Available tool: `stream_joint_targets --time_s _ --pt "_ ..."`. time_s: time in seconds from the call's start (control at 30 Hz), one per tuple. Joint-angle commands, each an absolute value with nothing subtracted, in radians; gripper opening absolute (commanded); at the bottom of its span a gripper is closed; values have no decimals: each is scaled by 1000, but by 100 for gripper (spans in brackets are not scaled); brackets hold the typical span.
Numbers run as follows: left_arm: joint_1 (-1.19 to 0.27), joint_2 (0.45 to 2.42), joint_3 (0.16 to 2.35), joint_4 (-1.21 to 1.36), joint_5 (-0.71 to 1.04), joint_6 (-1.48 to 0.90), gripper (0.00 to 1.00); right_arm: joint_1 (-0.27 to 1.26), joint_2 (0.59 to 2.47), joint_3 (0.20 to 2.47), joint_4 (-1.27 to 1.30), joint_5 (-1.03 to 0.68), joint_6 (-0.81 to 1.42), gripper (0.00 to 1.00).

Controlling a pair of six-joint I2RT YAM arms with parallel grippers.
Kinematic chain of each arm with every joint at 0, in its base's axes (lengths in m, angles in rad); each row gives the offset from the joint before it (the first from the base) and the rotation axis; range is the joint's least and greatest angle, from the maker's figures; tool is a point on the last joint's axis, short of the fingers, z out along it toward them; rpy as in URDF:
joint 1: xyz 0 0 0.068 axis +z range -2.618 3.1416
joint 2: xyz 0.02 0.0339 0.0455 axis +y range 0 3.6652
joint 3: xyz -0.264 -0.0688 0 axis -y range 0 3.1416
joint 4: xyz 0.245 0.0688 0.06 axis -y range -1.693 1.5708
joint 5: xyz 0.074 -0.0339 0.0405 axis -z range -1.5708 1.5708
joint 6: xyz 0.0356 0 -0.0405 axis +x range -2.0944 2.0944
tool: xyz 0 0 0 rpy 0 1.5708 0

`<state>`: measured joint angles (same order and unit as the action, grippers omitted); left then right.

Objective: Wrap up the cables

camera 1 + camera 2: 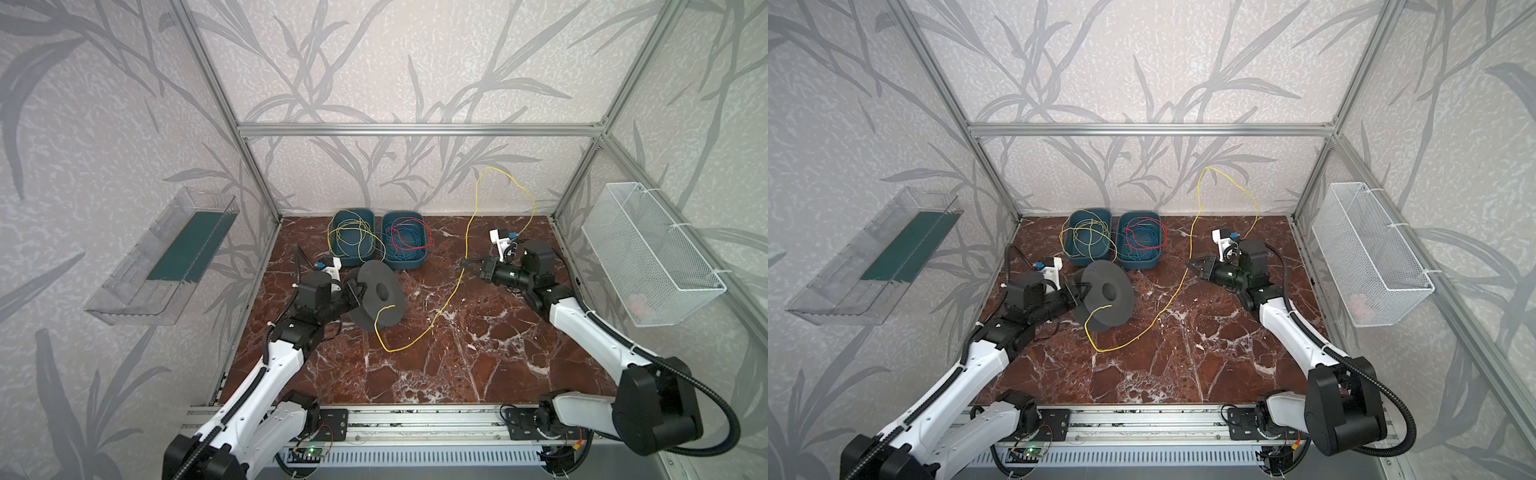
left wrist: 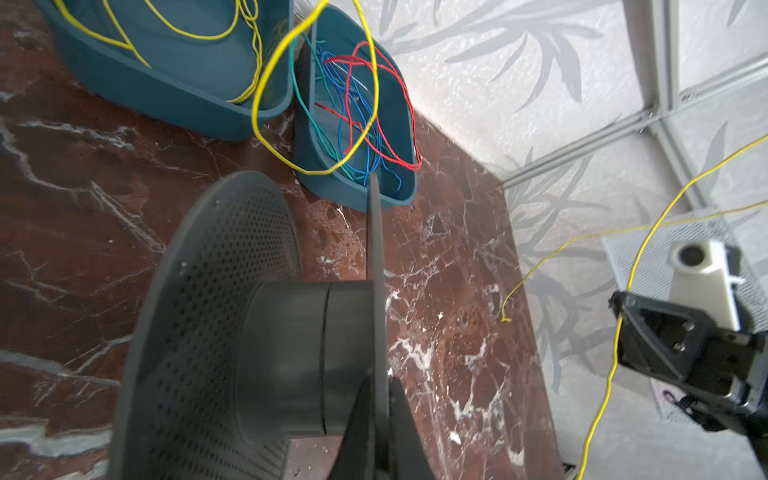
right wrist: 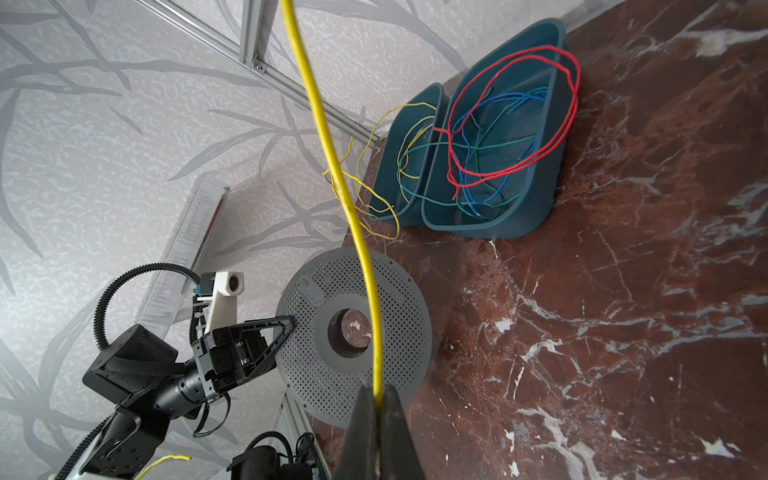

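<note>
A grey perforated spool stands tilted on the marble table, left of centre. My left gripper is shut on the thin edge of one spool flange. My right gripper is shut on a long yellow cable. One cable end lies across the spool's face, and the cable loops over the table up to the right jaws. Beyond the jaws it rises in a tall loop against the back wall.
Two teal bins stand at the back: the left bin holds yellow cables, the right bin red, blue and green wires. A clear tray hangs on the left wall, a white mesh basket on the right.
</note>
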<state>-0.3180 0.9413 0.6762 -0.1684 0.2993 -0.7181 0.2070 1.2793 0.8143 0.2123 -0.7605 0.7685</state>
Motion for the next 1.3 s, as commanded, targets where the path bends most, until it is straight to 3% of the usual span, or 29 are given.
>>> stream_joint_targets --time_s 0.0,0.27,0.53,0.83,1.27 --pt "-422 974 795 -298 123 -601 0 185 1245 799 267 -768 790 0" --pt "-603 1113 973 -402 -209 -498 0 141 1196 760 281 -773 801 0" --pt "-672 1244 1045 -365 -385 -463 0 97 1165 722 315 -789 826 0" --pt "-708 1379 1098 -318 -420 -475 0 80 1161 714 317 -802 831 0" --pt "-715 1391 1043 -260 -423 -553 0 78 1155 719 298 -803 827 0"
